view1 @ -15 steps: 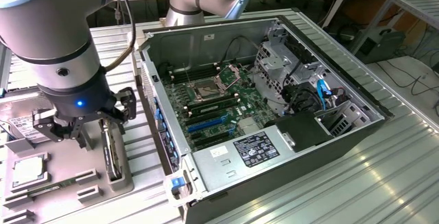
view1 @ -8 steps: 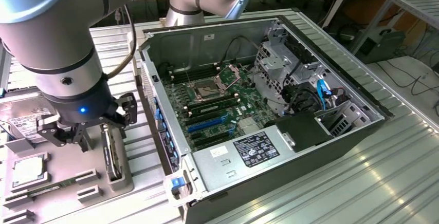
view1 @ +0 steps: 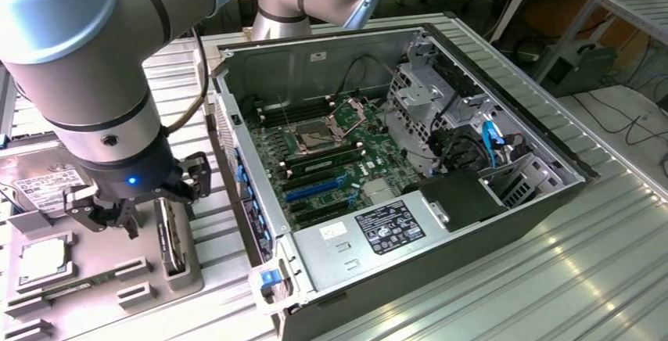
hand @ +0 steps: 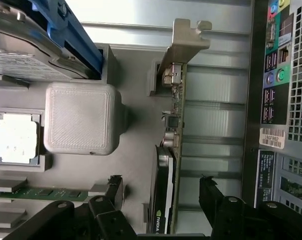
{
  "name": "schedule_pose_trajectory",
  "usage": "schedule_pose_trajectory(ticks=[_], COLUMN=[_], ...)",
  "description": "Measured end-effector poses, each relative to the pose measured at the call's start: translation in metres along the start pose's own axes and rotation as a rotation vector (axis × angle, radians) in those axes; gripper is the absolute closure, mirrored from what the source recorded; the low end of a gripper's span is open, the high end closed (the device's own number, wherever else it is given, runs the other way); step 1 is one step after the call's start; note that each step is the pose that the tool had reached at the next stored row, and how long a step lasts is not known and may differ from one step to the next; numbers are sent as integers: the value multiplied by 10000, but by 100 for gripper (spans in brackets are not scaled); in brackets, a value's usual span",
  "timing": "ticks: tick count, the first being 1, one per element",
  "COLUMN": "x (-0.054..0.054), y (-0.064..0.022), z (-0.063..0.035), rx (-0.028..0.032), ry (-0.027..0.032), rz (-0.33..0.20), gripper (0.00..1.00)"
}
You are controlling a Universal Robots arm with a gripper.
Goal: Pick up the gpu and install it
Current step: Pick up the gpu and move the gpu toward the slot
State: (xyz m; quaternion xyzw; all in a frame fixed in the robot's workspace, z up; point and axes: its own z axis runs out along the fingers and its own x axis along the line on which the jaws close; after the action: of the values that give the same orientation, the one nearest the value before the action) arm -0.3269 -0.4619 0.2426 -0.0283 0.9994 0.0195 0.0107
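The gpu (hand: 170, 165) stands on its edge in a slot of the grey tray (hand: 135, 150), a green board with a black cooler and a silver end bracket (hand: 183, 42). In the exterior view the gpu (view1: 172, 239) is a thin dark card at the tray's edge, next to the computer case (view1: 418, 224). My gripper (hand: 161, 192) hangs just above it, open, with one black finger on each side of the card and not touching it. From the exterior view, the gripper (view1: 146, 209) is low over the tray (view1: 105, 278).
The tray also holds a processor chip (hand: 15, 137), a hard drive (hand: 25, 60) with a white label, a green memory stick (hand: 40, 192) and a grey block (hand: 80, 117). The open case shows its motherboard (view1: 324, 161) with a blue slot (view1: 313, 190). The case's rear panel (hand: 278, 100) is close beside the gpu.
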Motion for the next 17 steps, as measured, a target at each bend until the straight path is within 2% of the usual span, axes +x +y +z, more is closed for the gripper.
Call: schedule_pose_trajectory(ticks=[7, 13, 17], x=[4, 3, 1], y=[-21, -19, 27], z=[118, 126, 132], rx=[0, -1, 0], ry=[-1, -2, 0], rz=[1, -1, 0], gripper=[28, 28, 28])
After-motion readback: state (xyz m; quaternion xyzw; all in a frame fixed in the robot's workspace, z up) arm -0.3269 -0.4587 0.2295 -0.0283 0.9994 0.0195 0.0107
